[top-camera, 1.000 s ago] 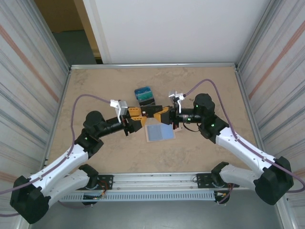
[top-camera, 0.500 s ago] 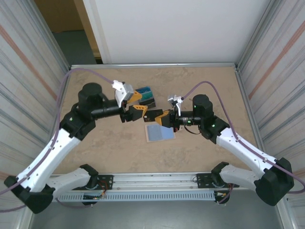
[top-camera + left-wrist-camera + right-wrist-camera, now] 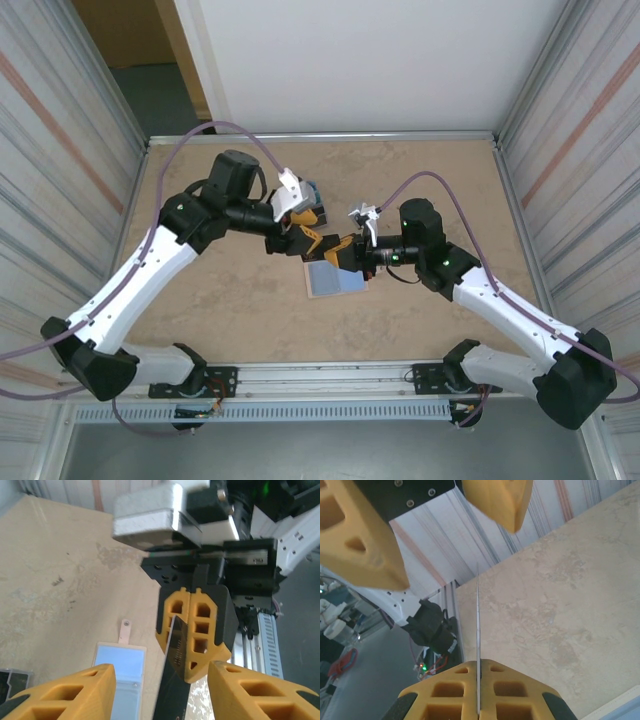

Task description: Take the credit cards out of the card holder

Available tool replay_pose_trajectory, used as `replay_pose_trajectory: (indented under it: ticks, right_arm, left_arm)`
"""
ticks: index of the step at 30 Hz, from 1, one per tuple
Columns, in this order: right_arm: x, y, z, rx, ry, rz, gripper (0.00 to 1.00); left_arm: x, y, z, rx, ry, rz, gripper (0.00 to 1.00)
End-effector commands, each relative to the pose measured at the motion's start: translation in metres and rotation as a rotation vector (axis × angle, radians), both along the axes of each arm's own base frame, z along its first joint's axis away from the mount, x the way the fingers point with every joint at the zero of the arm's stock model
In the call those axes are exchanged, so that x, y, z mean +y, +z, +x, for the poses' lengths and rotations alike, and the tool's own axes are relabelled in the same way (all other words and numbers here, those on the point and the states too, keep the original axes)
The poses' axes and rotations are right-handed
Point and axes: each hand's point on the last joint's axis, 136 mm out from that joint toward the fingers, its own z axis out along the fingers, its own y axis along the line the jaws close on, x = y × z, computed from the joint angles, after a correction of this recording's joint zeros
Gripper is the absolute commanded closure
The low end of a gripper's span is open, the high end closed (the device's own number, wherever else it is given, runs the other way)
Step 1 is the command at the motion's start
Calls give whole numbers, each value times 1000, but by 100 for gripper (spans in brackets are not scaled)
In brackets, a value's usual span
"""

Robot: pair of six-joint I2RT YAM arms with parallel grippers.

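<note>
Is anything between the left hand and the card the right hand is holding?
Nothing visible. The left hand is open, one finger on each side of the dark card, which the right hand pinches on edge.

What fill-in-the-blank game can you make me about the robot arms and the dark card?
1. The right gripper pinches a dark ____.
2. The left gripper has its jaws ____, one on each side of that card.
3. The card holder lies on the table with its pale-____ lining showing.
Missing words: card, open, blue.
</note>
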Motion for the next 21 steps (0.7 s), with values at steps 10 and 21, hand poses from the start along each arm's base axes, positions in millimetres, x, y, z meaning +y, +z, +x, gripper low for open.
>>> replay_pose_trajectory:
  ticks: [10, 21]
  right_arm:
    - [4, 17, -9, -58, 50, 20, 100]
    - [-3, 17, 1, -93, -32, 3, 67]
  left_arm:
    - [-2, -33, -2, 37, -66, 117, 48]
    - [0, -47, 9, 6, -43, 159, 97]
